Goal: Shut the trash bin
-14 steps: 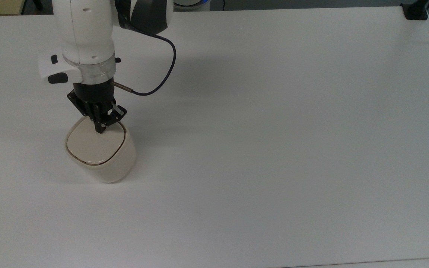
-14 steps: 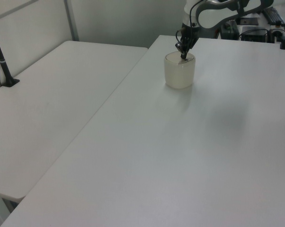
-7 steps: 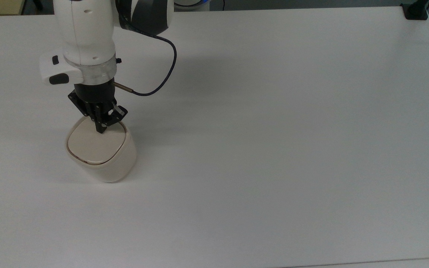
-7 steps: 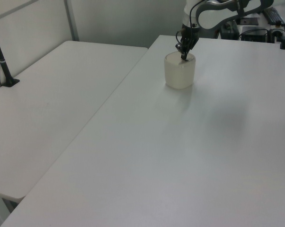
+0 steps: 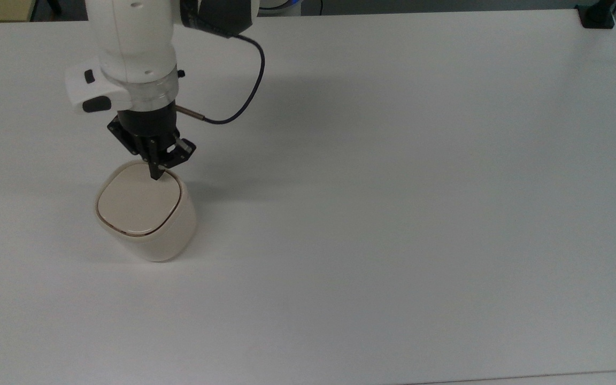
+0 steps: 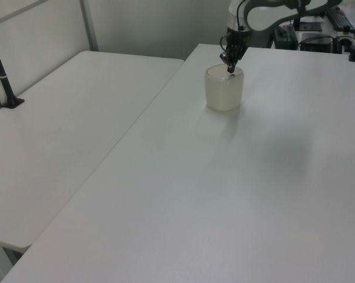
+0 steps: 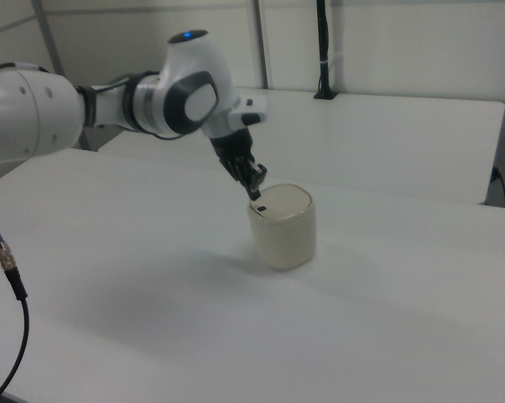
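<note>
While my jaws (image 5: 156, 175) hang at the far edge of the trash bin (image 5: 145, 219) in the top view, the lid (image 5: 138, 200) lies flat in its rim with just a thin dark seam around it. The bin stands toward the top view's left on the white desk (image 5: 393, 187). My fingers are drawn together to a single point and hold nothing; the tip sits at the lid's back edge, though I cannot tell if it touches.

In the left view, the bin (image 6: 224, 87) stands near the far end of the desk (image 6: 224, 194), with my jaws (image 6: 230, 69) right over its top.

In the right view, my jaws (image 7: 257, 192) are just above the small black latch mark (image 7: 262, 206) on the lid (image 7: 283, 204), and the bin (image 7: 283, 227) stands upright.

I judge the closing nearly or fully done. What could go wrong: if the latch has not caught, the lid may spring up when I lift off. Pressing again this close to the rim could tip or slide the light bin, and a sideways pull away could drag it along.
</note>
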Available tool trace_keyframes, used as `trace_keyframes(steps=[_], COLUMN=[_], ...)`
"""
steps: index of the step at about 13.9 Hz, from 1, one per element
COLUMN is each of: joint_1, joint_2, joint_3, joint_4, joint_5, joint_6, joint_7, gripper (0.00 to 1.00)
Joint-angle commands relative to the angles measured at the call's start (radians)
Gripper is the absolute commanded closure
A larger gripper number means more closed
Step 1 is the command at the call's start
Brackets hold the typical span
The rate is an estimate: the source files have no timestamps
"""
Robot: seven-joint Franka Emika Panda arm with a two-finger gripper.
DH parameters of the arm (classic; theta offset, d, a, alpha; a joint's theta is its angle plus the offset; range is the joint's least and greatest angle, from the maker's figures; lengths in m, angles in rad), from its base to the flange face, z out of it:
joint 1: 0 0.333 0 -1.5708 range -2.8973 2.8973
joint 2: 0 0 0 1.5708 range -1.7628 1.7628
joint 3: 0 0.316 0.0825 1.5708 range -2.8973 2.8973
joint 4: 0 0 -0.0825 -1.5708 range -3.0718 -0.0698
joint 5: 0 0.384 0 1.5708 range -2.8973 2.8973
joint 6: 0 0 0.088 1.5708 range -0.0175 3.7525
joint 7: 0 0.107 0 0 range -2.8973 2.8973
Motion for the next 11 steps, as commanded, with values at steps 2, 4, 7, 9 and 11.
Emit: trace_keyframes(steps=[2,4,7,9,11], joint_1=[0.091,0.134,0.178,0.201,0.211], joint_2=[-0.137,-0.171,-0.227,-0.257,-0.272], joint_3=[-0.001,-0.001,-0.001,-0.001,-0.001], joint_4=[-0.022,-0.022,-0.030,-0.033,-0.033], joint_5=[-0.010,-0.010,-0.010,-0.008,-0.004], joint_6=[-0.186,-0.269,-0.363,-0.398,-0.438], joint_7=[-0.067,-0.105,-0.160,-0.191,-0.223], gripper=[0.97,0.96,0.95,0.94,0.94])
